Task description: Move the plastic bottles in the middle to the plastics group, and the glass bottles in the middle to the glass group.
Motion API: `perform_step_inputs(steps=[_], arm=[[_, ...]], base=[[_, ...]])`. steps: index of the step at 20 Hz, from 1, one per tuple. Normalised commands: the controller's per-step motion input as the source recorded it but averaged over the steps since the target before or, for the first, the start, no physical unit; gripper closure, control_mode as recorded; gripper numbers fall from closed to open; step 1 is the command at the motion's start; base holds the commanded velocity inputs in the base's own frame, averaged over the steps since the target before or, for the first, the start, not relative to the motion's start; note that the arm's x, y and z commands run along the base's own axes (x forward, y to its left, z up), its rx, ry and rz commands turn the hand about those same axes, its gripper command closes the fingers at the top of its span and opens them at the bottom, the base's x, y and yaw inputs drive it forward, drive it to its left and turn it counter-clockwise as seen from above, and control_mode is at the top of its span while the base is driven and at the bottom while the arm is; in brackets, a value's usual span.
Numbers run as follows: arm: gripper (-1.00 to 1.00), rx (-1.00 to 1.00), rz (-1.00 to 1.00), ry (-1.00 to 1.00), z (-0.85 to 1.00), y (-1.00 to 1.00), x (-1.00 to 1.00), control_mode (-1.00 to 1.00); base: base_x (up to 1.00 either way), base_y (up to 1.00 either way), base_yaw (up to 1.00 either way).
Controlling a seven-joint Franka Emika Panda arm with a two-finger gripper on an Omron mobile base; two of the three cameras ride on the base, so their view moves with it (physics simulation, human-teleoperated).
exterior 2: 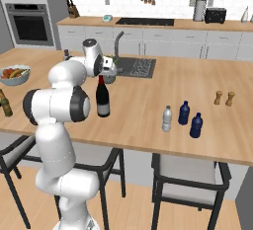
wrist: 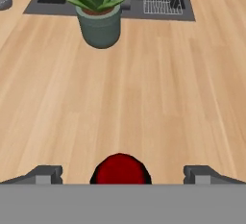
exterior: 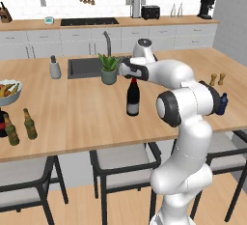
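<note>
- One tall wine bottle (exterior 2: pixel 102 98) with a red neck, mid-counter.
- One clear water bottle (exterior 2: pixel 167 119) with a grey cap.
- Two dark blue bottles (exterior 2: pixel 189 119) just beside it.
- Two small olive-brown beer bottles (exterior: pixel 20 126) at the counter's other end.
- Two wooden shakers (exterior 2: pixel 223 98).
- One fruit bowl (exterior 2: pixel 14 75).
- One potted plant (wrist: pixel 99 14) by the sink.
- Three chairs (exterior: pixel 123 163) along the near side.

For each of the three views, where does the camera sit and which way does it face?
Left base view: behind-left of the arm, facing the island; arm rises lower right, wine bottle centre.
Right base view: behind-right; arm lower left, same wine bottle, blue bottles.
Hand view: looks down along the open gripper; fingers flank the bottle's red top, potted plant beyond.
Shared: wine bottle, sink.
</note>
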Motion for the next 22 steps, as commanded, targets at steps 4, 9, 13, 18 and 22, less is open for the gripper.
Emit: perform_step_inputs(steps=[4,9,13,18,22], arm=[[-1.00,0.00,0.00,0.00,-0.15,0.00,0.00,-1.00],[-1.00,0.00,0.00,0.00,-0.11,0.00,0.02,-1.00],[1.00,0.00,0.00,0.00,-0.01,0.00,0.00,-1.00],[1.00,0.00,0.00,0.00,-0.05,0.00,-0.01,-1.00],[1.00,0.00,0.00,0.07,-0.01,0.00,-0.12,-1.00]], base=[[0.00,0.00,0.00],[0.00,0.00,0.00],[0.00,0.00,0.00],[0.00,0.00,0.00],[0.00,0.00,0.00]])
